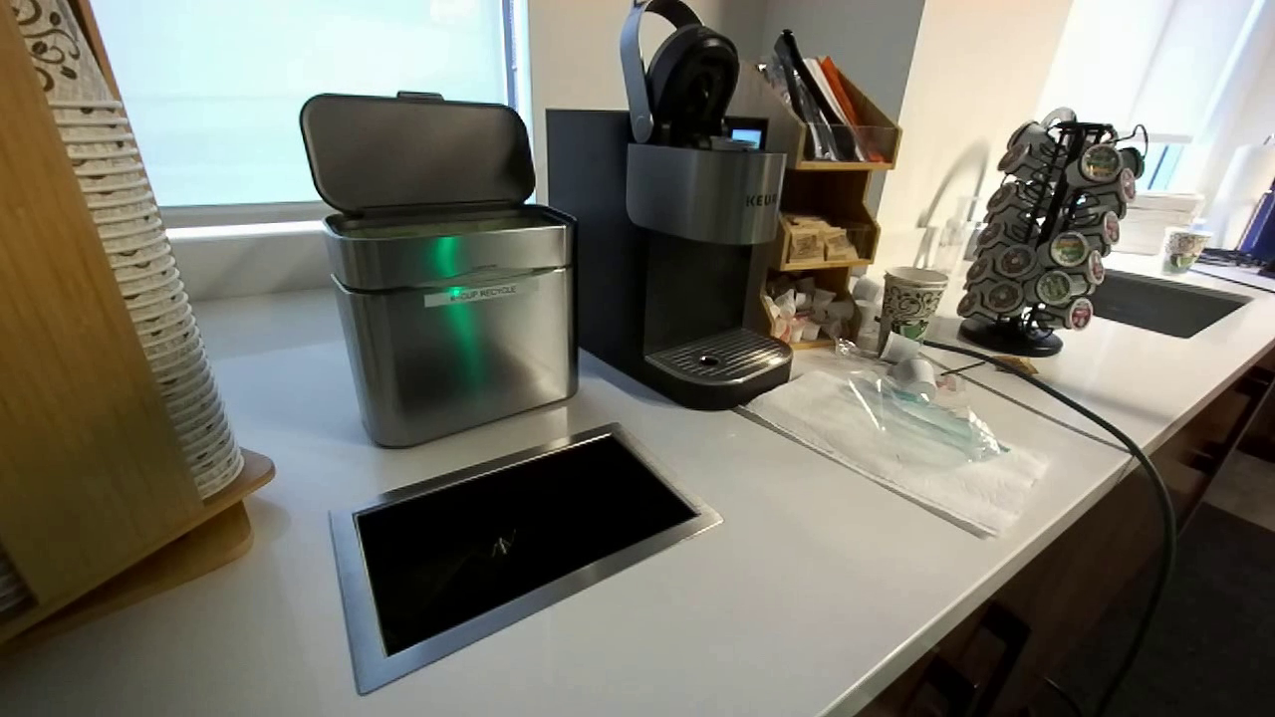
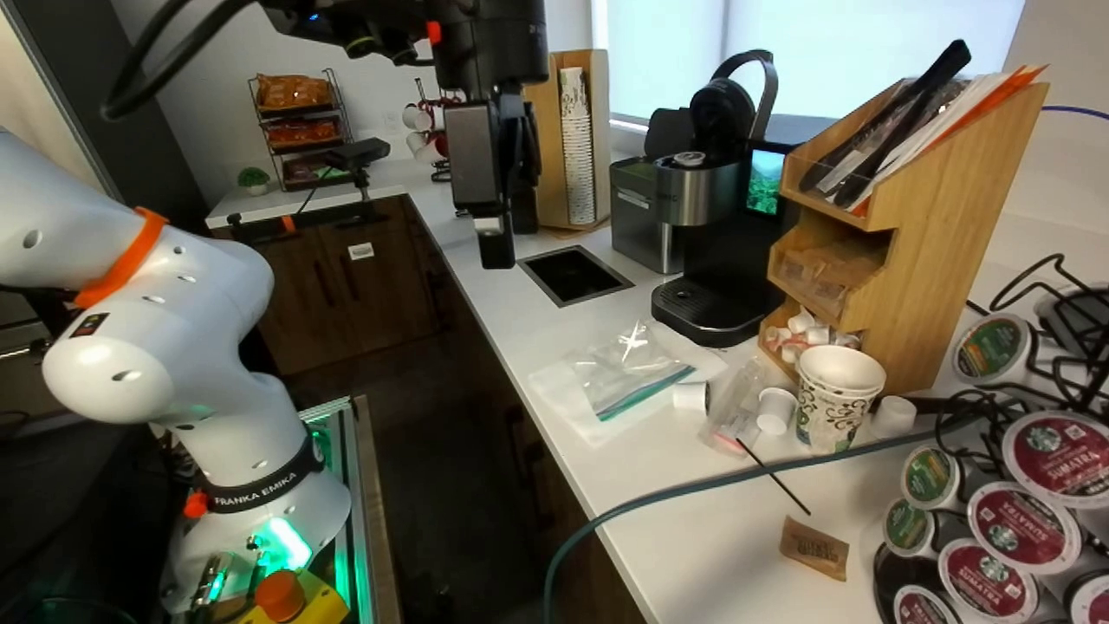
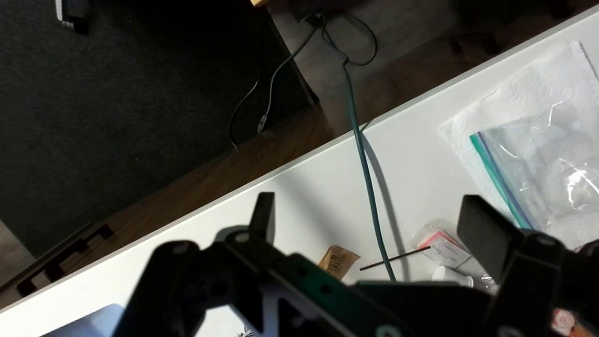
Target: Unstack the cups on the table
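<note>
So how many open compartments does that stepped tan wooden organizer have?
3, one above another: the top compartment, holding upright black and orange items; the middle compartment, flat tan paper packets; the bottom compartment, small white tubs. Both exterior views show all three.

Break-room kitchenette — coffee machine [image 1: 702, 199], pod carousel [image 1: 1066, 189], recycling bin [image 1: 458, 349]

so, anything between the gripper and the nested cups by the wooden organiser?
From above, nothing visible blocks the open gripper. Low down, the green cable runs close by the base of the cups, so a low approach could snag it.
</note>
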Available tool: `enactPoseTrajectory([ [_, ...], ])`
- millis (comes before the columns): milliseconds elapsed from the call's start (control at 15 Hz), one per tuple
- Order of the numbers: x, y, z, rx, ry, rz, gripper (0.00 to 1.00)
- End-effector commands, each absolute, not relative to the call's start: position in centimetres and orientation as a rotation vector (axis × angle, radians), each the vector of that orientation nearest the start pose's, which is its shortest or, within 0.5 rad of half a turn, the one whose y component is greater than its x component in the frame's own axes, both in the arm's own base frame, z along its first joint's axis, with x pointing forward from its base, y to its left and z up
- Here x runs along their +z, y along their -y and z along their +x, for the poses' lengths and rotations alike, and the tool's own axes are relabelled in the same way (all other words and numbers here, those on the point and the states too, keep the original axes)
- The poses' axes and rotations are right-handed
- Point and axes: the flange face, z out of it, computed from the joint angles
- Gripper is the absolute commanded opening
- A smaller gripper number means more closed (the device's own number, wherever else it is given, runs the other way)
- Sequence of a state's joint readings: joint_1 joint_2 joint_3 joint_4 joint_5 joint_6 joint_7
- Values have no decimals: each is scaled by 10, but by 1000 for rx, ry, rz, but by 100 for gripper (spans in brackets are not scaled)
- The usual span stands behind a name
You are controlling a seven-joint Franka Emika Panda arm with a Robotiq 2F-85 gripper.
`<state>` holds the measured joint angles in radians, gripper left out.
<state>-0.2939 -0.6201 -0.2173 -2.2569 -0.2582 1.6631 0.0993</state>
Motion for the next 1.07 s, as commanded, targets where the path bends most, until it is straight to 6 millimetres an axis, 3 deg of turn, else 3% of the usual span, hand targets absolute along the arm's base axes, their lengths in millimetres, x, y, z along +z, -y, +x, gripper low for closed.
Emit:
enactPoseTrajectory([
  [0, 577, 218, 309, 10, -978, -3157, 100],
  [267, 563, 253, 335, -128, -1349, -3008, 100],
  [467, 542, 269, 364, -44, -1512, -2851, 100],
  [667, 522, 281, 400, 112, -1580, -2720, 100],
  [733, 529, 269, 375, 10, -1523, -2807, 100],
  [1000, 516, 282, 402, 88, -1558, -2765, 100],
])
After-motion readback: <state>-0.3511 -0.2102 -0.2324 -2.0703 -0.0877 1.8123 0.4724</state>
